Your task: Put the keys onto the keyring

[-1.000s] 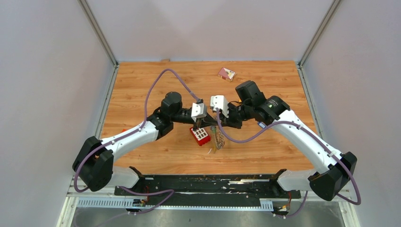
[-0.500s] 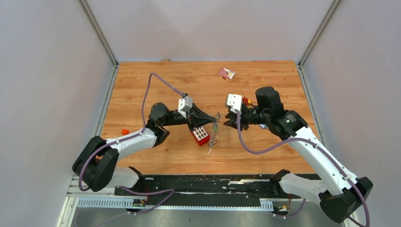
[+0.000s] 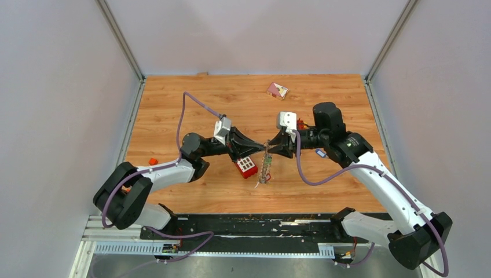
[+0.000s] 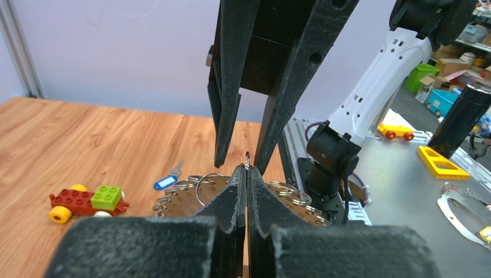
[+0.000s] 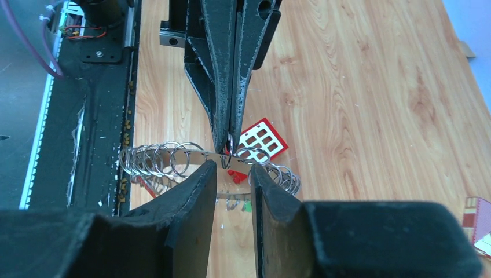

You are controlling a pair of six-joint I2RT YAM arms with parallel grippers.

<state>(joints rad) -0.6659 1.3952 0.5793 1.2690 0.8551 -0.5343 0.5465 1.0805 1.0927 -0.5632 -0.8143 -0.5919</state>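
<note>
Keyring [image 3: 266, 165]: flat grey metal ring, its rim crowded with small wire loops; raised off the desk [image 3: 191, 104], stood on edge, just right of the red brick [image 3: 246, 167]; top rim pinched by the left end effector [image 3: 264, 145].
Green-tagged key [image 5: 247, 205]: hung beneath the keyring.
Blue-tagged key [image 4: 168, 181]: laid flat on the desk, well right of the red brick.

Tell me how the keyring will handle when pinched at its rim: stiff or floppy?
Probably stiff: the keyring holds a flat arc though the left end effector pinches it at one rim point. The small loops along its rim look loose, so they will likely swing and snag. Thin metal, so it may pivot or slip in the pinch.
</note>
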